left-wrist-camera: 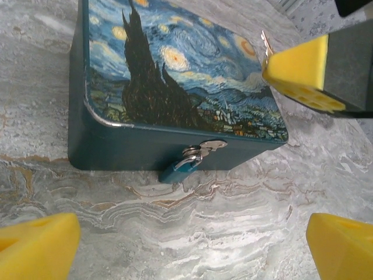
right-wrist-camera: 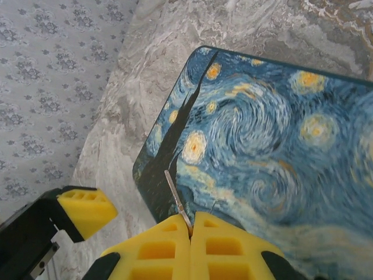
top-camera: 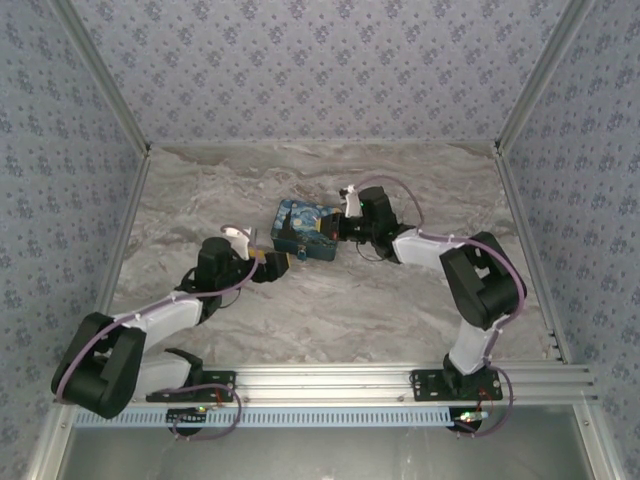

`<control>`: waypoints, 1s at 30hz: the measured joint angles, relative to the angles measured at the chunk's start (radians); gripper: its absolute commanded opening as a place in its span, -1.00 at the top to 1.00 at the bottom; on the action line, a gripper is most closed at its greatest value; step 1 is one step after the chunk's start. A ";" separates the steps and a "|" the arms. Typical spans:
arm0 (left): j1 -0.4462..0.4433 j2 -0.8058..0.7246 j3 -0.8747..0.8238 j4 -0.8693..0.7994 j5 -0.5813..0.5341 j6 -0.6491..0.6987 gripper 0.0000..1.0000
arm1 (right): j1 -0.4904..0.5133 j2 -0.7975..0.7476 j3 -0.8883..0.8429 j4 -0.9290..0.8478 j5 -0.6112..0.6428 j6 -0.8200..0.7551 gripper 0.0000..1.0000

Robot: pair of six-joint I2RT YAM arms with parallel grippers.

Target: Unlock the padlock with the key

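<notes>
Task state at the tin box, read from left to right. On the left side of the box, the left gripper sits low over the worktop. Its yellow fingers are spread wide and hold nothing, and they face the box wall that carries the lock. In the middle of that wall, the padlock hangs from the box's silvery hasp. Its blue-teal body tilts down towards the worktop, and its thin shackle is threaded through the hasp and appears closed. The left fingers are apart from it on both sides and do not touch it. On the right side of the box, the right gripper is poised over the painted lid with its fingers pressed together on the key, a thin metal sliver that sticks out from the fingertips above the lid and is well apart from the padlock. Judged progress: the key is in hand and has been brought to the box — the first step appears done. Steps left, as far as can be seen, are steadying the padlock, probably with the left fingers, then bringing the key tip to the keyway, inserting it, turning it and freeing the shackle. The keyway itself is too small to make out, so its orientation cannot be told.
</notes>
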 measured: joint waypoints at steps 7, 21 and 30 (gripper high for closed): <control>0.000 0.091 0.005 0.070 0.027 -0.033 -0.80 | -0.006 0.054 0.047 -0.019 -0.004 -0.020 1.00; -0.012 0.303 0.066 0.238 0.129 -0.052 -0.49 | -0.012 0.081 0.061 -0.046 -0.015 -0.048 1.00; -0.058 0.429 0.084 0.358 0.136 -0.051 -0.50 | -0.008 0.081 0.071 -0.069 -0.014 -0.076 1.00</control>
